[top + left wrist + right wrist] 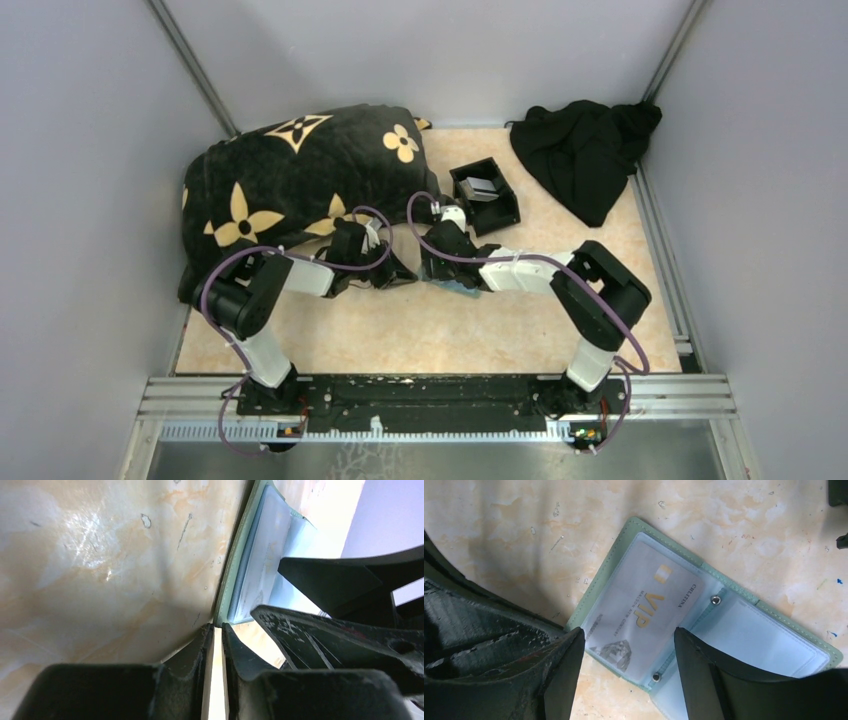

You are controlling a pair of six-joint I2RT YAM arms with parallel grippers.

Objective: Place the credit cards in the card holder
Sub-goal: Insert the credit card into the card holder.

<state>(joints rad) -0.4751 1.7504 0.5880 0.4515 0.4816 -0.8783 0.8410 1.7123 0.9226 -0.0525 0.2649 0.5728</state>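
Note:
The sage-green card holder (605,578) lies open on the table, its clear pockets facing up. A pale VIP credit card (644,607) sits inside the left clear pocket. My right gripper (629,636) is open just above it, one finger on each side of the card's lower end. My left gripper (217,626) is shut, its tips pinching the near corner of the holder (231,580). In the top view both grippers (395,270) (440,262) meet at mid-table and mostly hide the holder (464,288). More grey cards (479,187) stand in a black box.
The black square open-topped box (503,207) sits just behind the right gripper. A black blanket with tan flowers (300,180) covers the back left. A black cloth (585,150) lies at the back right. Grey walls enclose the table.

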